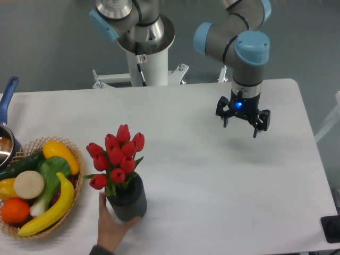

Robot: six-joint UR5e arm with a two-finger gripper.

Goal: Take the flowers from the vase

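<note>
While the gripper [243,123] hung with fingers spread wide, your flowers [117,157] sat in the vase [128,199].
They looked light and soft; grip the stems gently.

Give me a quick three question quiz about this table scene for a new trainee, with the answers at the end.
1. True or false: the gripper holds the flowers.
2. What steadies the vase? A) a hand B) the gripper C) a clamp
3. Which container holds the banana?

Key
1. False; its jaws are open, well apart from the flowers.
2. A, the hand cups its base.
3. The wicker basket.
</note>
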